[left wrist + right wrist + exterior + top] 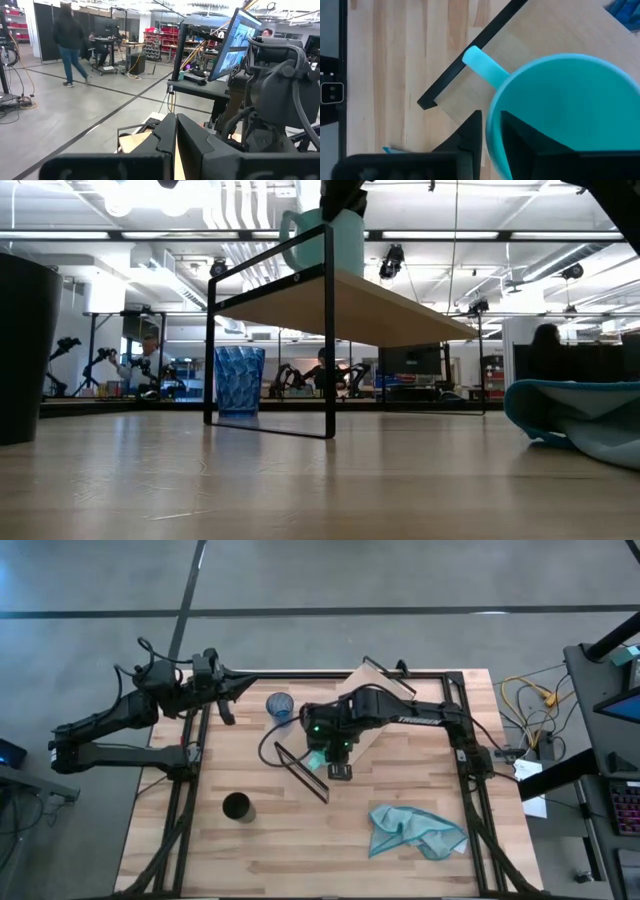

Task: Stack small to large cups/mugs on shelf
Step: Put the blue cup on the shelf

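The teal mug [560, 115] stands upright on the light-wood shelf [372, 708], near its near end; it also shows in the low view [325, 240]. My right gripper [490, 135] is above it, slightly open around its rim. The dark-blue tumbler [280, 705] stands on the table beside the shelf's far-left side. The black cup [237, 807] stands on the table toward the near left. My left gripper [236, 690] is shut and empty, raised over the table's far-left part. My right gripper has just let go of the teal mug's rim [492, 117], next to the handle [482, 65], with one finger [520, 142] inside the mug and one [470, 137] outside. The fingers come from above, pointing down. The mug is upright, its base at the shelf's plank [330, 275].
A crumpled teal cloth [415, 832] lies on the table at the near right. The shelf lies slantwise across the table's middle, on black wire-frame ends [270, 350]. Black frame rails [190, 780] run along the table's left and right sides.
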Robot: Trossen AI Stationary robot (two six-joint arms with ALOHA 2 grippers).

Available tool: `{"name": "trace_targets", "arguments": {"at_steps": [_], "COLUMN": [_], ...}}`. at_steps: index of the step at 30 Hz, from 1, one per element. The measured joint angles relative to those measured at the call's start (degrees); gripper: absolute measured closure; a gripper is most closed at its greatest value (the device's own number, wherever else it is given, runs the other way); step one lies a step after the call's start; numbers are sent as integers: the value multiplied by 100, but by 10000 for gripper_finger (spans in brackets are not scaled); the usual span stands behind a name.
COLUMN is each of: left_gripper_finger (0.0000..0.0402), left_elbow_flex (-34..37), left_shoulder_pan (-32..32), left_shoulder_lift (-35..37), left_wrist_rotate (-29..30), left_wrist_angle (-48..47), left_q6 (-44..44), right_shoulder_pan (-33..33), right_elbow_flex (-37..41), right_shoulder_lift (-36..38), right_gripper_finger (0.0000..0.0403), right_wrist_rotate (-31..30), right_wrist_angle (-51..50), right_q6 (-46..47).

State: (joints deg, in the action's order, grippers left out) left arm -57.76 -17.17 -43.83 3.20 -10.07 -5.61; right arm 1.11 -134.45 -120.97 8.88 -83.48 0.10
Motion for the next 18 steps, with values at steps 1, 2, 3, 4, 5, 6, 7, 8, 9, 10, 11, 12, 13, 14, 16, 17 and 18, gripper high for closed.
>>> {"name": "trace_targets", "arguments": {"at_steps": [1,2,3,4,5,6,7,8,9,10,11,12,13,14,16,17,18], "left_gripper_finger": [402,402,402,402,402,402,402,402,402,402,402,402,402,402,402,402,402], "left_elbow_flex": [0,0,0,0,0,0,0,0,0,0,0,0,0,0,-1,-3,-7], "left_shoulder_pan": [0,0,0,0,0,0,0,0,0,0,0,0,1,0,0,1,1], "left_shoulder_lift": [-1,-4,-7,-7,-5,-4,-4,-4,-4,-4,-7,-11,-17,-27,-47,-65,-76], "left_wrist_rotate": [-1,0,1,1,0,1,1,1,1,1,1,1,1,2,3,3,3], "left_wrist_angle": [0,0,0,0,0,0,0,0,-1,-1,0,0,0,-4,-103,-227,-365], "left_q6": [0,0,0,0,2,2,2,2,2,2,2,2,1,0,0,-3,-10], "right_shoulder_pan": [1,1,1,1,1,1,1,1,1,1,-1,1,1,1,1,1,1], "right_elbow_flex": [0,0,0,0,0,0,0,0,0,0,0,0,0,0,0,0,0], "right_shoulder_lift": [0,0,0,0,2,3,7,11,30,45,77,115,150,187,283,348,407], "right_gripper_finger": [335,332,330,329,328,328,329,330,332,333,334,334,334,335,335,335,335], "right_wrist_rotate": [2,2,2,2,2,2,2,2,2,2,2,3,4,4,4,4,4], "right_wrist_angle": [0,0,1,4,4,7,7,17,35,71,105,130,150,164,160,164,166], "right_q6": [0,-2,-6,-10,-12,-12,-12,-13,-15,-12,12,52,74,76,76,80,92]}}
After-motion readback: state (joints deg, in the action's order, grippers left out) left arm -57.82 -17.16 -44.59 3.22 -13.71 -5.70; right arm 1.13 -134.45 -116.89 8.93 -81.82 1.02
